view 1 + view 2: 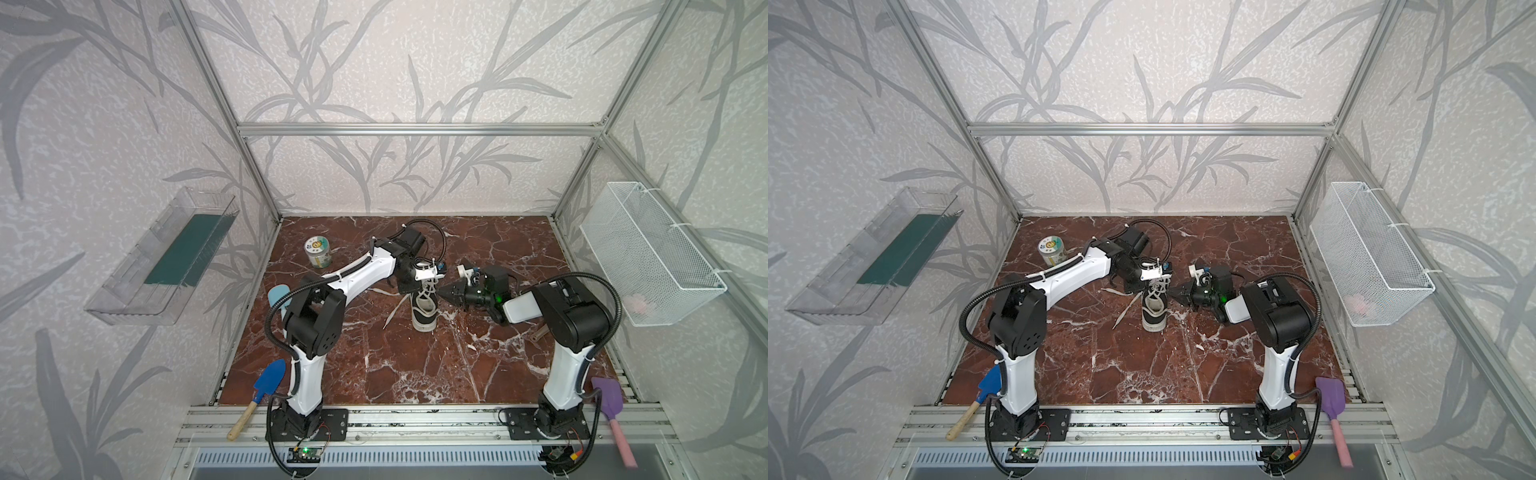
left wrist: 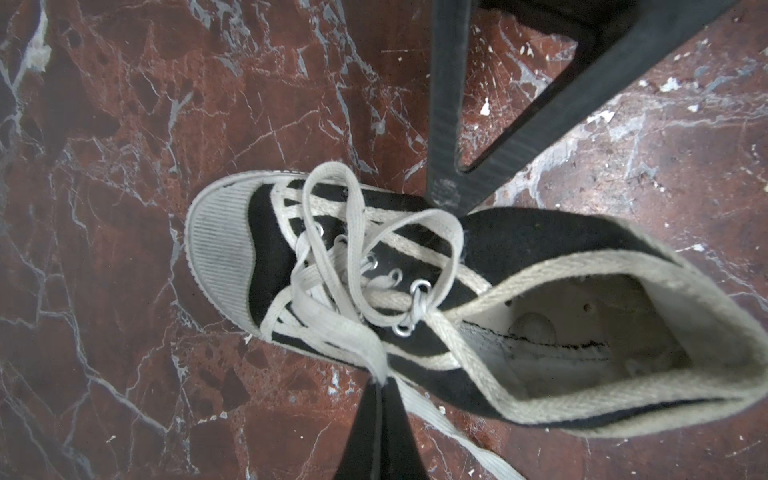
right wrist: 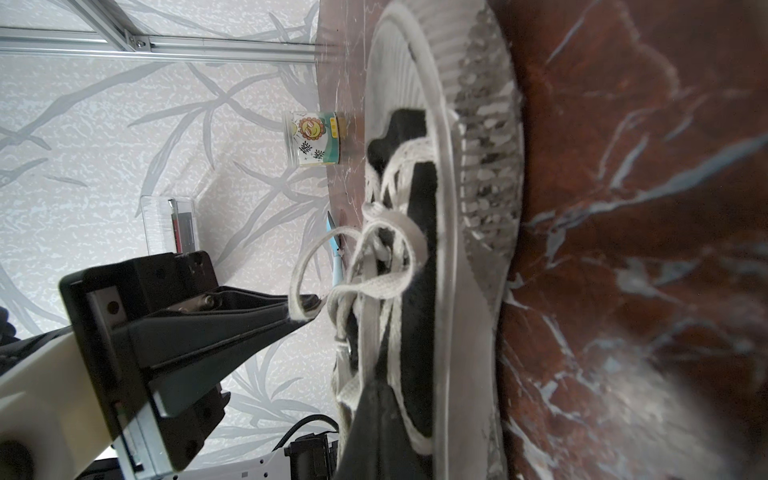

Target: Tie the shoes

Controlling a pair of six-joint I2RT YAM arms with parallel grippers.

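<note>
The shoe (image 1: 424, 305) is sitting on the table (image 1: 395, 365) right beneath the left gripper (image 2: 380, 386), with the right gripper (image 1: 442, 291) closing in against its side. The left gripper is clenched, pinching a strand of the laces (image 2: 361, 266) at its tips. The right one is clenched too and looks to be empty, though that is harder to make out. The laces are lying in slack, crossed loops, one end trailing away. I'd say a bow is forming, with the tightening still left.
</note>
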